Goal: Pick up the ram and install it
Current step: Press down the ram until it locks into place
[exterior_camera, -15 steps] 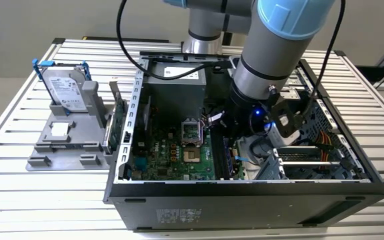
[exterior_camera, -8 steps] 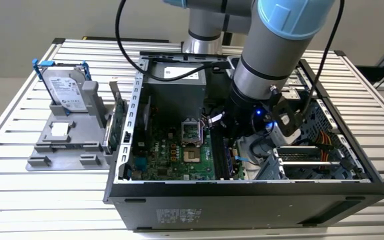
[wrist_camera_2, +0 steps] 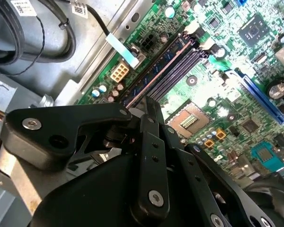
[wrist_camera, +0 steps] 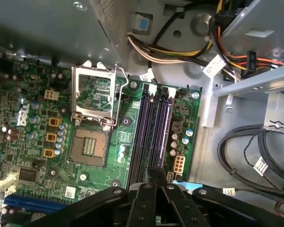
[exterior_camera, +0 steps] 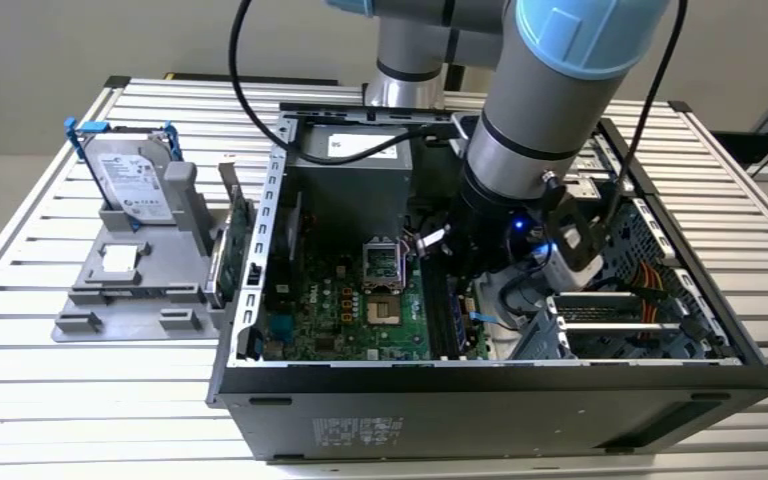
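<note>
Hovering over motherboard (wrist_camera: 33,142), end effector (wrist_camera: 156,176) looks pressed together, holding nothing. Ram (wrist_camera_2: 157,71) sits in the slot nearest white connector (wrist_camera_2: 118,73). Probably light, stiff, fragile; grip by long edges, not chips.

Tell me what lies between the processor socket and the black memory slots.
In the first wrist view, between the processor socket and the memory slots lies green board with a mounting hole and small capacitors.

DELL legible on motherboard. White labels on hard drive (exterior_camera: 132,178), power supply (exterior_camera: 352,147) and case front (exterior_camera: 357,432), plus cable tags (wrist_camera: 261,166) beside gripper (wrist_camera: 154,177), all unreadable.
</note>
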You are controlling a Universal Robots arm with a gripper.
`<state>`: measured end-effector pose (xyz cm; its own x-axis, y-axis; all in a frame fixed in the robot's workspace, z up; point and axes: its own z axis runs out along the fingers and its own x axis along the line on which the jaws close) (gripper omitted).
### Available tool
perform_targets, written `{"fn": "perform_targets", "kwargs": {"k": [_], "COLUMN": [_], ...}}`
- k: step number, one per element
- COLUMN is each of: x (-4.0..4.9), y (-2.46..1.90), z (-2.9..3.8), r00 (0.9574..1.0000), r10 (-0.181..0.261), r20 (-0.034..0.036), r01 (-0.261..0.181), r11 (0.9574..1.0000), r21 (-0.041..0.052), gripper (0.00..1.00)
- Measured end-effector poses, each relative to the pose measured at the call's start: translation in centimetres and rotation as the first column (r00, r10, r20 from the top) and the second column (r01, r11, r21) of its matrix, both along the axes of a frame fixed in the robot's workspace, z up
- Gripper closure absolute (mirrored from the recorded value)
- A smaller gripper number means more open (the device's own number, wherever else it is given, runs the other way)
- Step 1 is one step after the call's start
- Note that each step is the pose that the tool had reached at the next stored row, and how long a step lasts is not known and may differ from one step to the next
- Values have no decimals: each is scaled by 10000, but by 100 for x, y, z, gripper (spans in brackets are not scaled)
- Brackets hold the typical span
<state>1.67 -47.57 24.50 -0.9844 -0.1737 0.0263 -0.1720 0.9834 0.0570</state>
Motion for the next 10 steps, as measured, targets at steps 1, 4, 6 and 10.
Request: {"fn": "perform_targets", "kwargs": {"k": [1,4,6,10], "x": [0,0,0,0], "y": [0,0,0,0], "z": [0,0,2,1], "r00": [9999,9986,9972,9926], "r10": [143,525,752,1217], "r20": [0,0,0,10], "r01": [-143,-525,-752,-1217], "r11": [9999,9986,9972,9926], "r21": [-1,-1,-4,-3], "gripper": [100,100,100,100]}}
